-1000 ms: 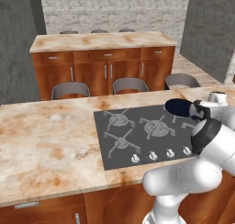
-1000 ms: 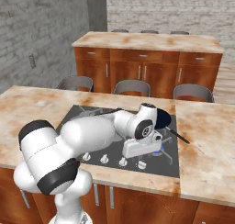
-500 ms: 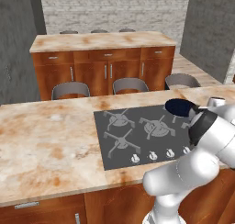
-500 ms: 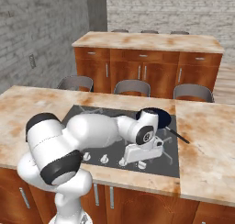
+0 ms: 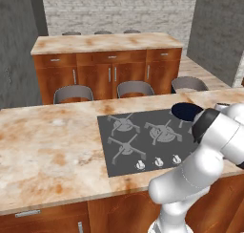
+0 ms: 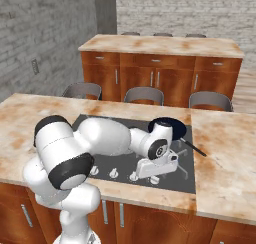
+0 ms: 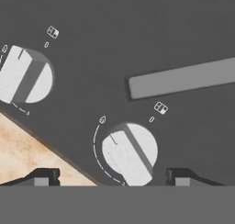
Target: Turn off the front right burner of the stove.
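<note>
The stove is a dark grey cooktop set in the marble counter, with pale star grates and a front row of white knobs. In the right base view my gripper hangs low over the right end of that knob row on the stove. In the hand view a round white knob lies between my fingertips, and the gripper is open, with both tips apart from the knob. A second knob sits to the upper left.
A dark pan with a long handle rests on the back right burner, just behind my hand. A grey grate arm lies beyond the knob. The counter's marble front edge runs close by.
My hand has dropped slightly toward the front knob row, and the arm's elbow has swung a little. The pan and knobs stay where they were.
</note>
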You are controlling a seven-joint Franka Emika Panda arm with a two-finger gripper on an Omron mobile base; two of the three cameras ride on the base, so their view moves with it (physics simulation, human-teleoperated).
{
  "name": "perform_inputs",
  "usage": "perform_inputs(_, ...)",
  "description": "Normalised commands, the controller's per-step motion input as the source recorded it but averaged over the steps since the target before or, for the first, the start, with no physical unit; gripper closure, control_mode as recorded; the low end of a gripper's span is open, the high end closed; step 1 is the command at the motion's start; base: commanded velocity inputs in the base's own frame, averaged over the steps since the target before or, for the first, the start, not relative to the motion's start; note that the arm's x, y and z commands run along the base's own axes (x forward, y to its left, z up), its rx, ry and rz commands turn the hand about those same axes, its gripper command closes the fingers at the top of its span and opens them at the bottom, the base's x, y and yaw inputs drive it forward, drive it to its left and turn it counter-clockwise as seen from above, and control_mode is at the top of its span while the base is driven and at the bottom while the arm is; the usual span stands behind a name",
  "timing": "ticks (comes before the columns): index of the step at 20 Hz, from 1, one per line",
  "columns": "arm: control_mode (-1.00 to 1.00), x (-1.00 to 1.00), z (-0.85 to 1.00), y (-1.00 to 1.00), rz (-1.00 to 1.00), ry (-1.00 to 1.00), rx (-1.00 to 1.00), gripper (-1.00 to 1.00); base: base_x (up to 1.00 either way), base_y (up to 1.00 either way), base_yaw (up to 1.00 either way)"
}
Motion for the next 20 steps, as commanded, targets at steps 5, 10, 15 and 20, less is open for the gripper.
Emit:
perform_inputs(5, -1.0, 0.1, -0.11, 0.0, 0.0, 0.0, 0.0, -1.0, 0.0, 0.0, 0.0)
perform_inputs(10, -1.0, 0.01, -0.04, 0.0, 0.0, -0.01, 0.0, -1.0, 0.0, 0.0, 0.0)
perform_inputs(15, -1.0, 0.07, 0.0, 0.06, 0.0, -0.03, 0.0, -1.0, 0.0, 0.0, 0.0)
perform_inputs(20, -1.0, 0.17, -0.01, 0.16, 0.0, -0.07, 0.0, -1.0, 0.0, 0.0, 0.0)
